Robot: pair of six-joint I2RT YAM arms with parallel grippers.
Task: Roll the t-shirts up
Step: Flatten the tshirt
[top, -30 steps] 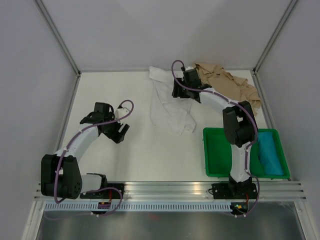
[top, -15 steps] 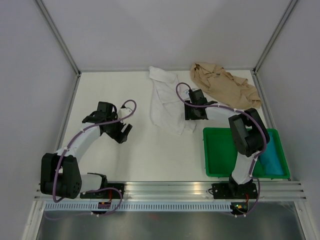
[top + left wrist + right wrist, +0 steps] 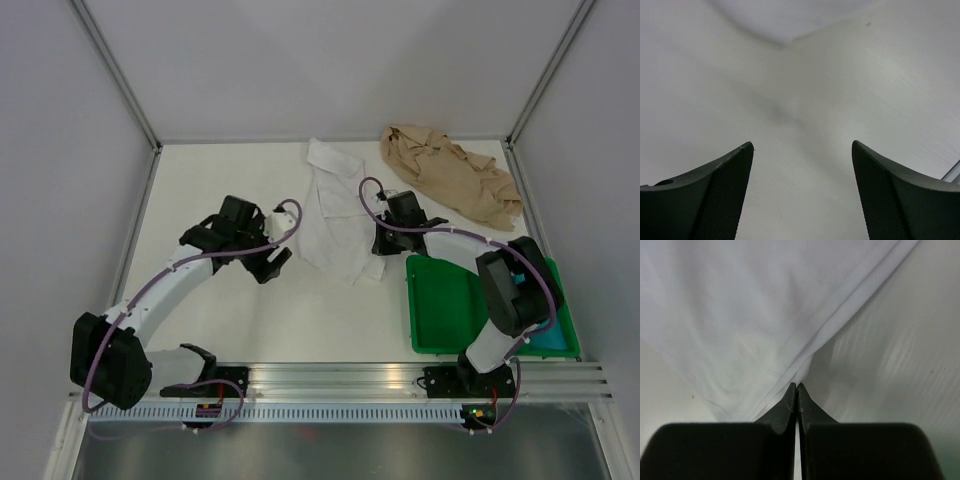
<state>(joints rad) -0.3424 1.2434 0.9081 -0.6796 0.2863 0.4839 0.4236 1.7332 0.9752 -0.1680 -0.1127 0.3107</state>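
The white t-shirt (image 3: 335, 215) lies crumpled and stretched along the middle of the table. My right gripper (image 3: 378, 243) sits at its near right edge, shut on the fabric. In the right wrist view the closed fingertips (image 3: 797, 385) pinch a hem fold of the white t-shirt (image 3: 740, 315). The tan t-shirt (image 3: 450, 180) is bunched at the far right corner, untouched. My left gripper (image 3: 272, 262) hovers just left of the white shirt, open. Only bare table shows between its jaws in the left wrist view (image 3: 802, 147).
A green tray (image 3: 440, 305) stands at the near right, partly under the right arm, with a bit of teal cloth (image 3: 548, 340) showing in it. Grey walls close the table on three sides. An aluminium rail runs along the near edge.
My right gripper came down from the far side to the white shirt's near right edge and closed on it. The left arm swung right, up to the shirt.
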